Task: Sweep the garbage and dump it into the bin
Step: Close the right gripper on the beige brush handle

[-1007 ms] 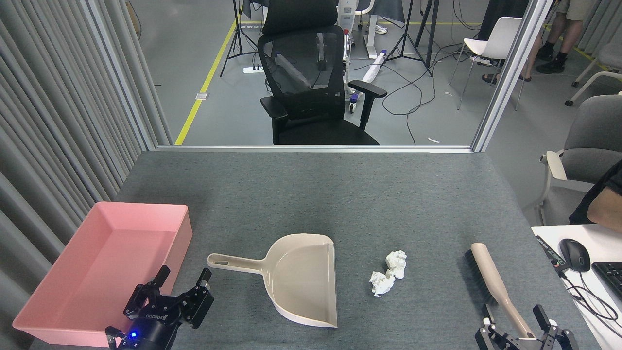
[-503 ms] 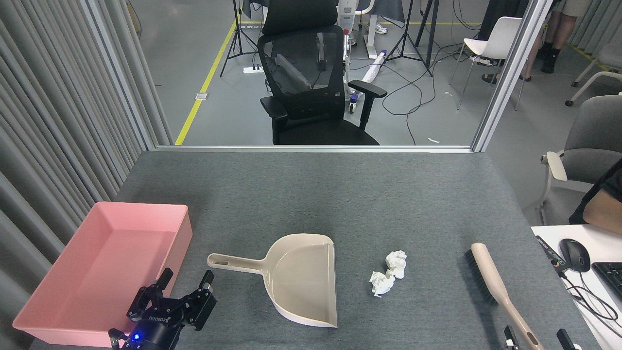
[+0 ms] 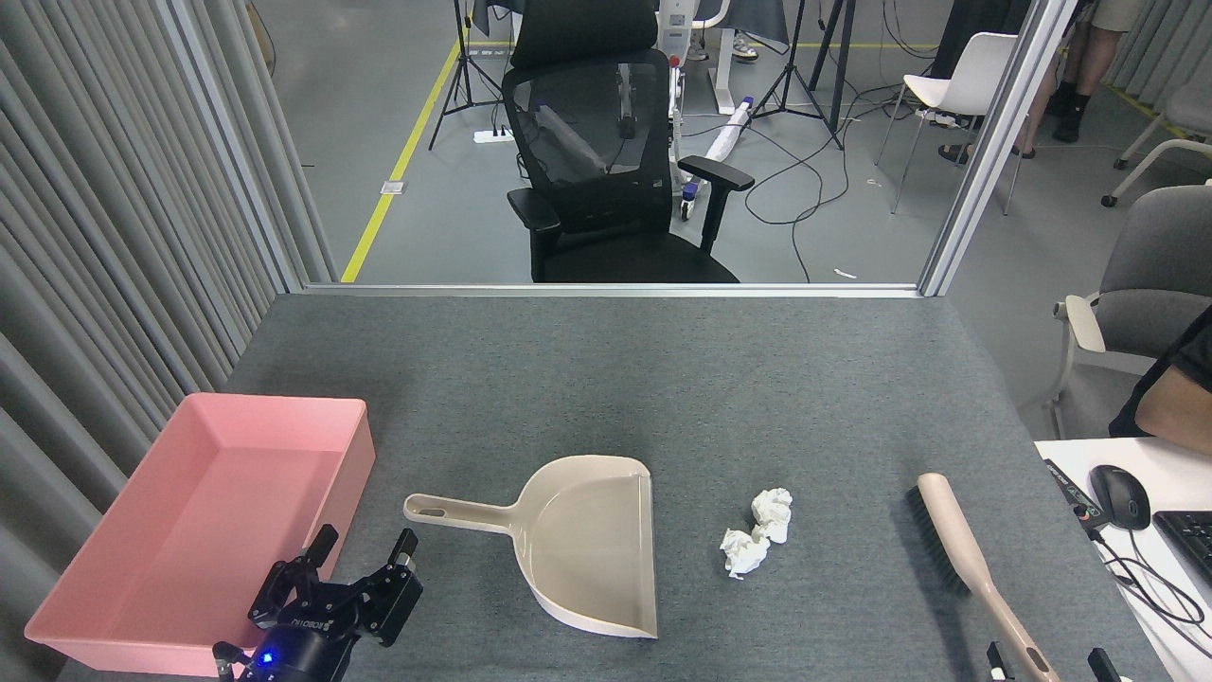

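Two crumpled white wads of garbage (image 3: 757, 532) lie touching each other on the grey table, just right of the beige dustpan (image 3: 587, 545). The pink bin (image 3: 352, 474) sits at the front left, with nothing in it. My left gripper (image 3: 365, 542) is open, empty, in front of the bin's near right corner and just short of the dustpan's handle. A beige brush (image 3: 958, 542) lies at the right. Only the two fingertips of my right gripper (image 3: 1045, 661) show at the bottom edge, apart, one on each side of the brush handle's end.
The grey felt table (image 3: 606, 379) ends at a metal rail at the back. A white desk with a mouse (image 3: 1118, 495) and keyboard adjoins on the right, where a person's arm (image 3: 1174, 403) rests. A black office chair (image 3: 606, 161) stands behind the table.
My right gripper has dropped back toward the bottom edge, so only its fingertips show beside the brush handle. The left gripper has sunk slightly. Garbage, dustpan, brush and bin have not moved.
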### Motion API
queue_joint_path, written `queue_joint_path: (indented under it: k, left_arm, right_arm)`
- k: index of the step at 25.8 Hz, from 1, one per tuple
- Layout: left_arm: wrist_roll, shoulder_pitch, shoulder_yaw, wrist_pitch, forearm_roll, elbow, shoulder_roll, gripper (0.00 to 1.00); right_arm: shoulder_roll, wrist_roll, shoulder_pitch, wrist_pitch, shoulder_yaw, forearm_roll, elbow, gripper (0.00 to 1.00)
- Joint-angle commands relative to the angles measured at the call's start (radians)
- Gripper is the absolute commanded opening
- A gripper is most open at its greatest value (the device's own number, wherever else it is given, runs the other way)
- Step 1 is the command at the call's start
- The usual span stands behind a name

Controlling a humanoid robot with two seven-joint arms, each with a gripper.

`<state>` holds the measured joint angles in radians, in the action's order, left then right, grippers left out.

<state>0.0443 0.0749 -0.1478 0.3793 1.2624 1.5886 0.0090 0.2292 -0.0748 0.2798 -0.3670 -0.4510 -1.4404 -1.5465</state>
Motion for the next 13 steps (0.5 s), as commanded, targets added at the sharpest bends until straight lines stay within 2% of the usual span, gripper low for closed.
queue_joint_path:
  k: [1, 13]
  left_arm:
    - [0.000, -0.001, 0.001, 0.001, 0.000, -0.004, -0.001, 0.99]
    - [0.000, -0.006, 0.004, 0.000, 0.000, -0.002, -0.001, 0.99]
  right_arm:
    - [0.001, -0.008, -0.002, 0.000, 0.000, -0.002, 0.014, 0.99]
    - [0.001, -0.013, -0.028, 0.002, 0.008, -0.008, 0.068, 0.99]
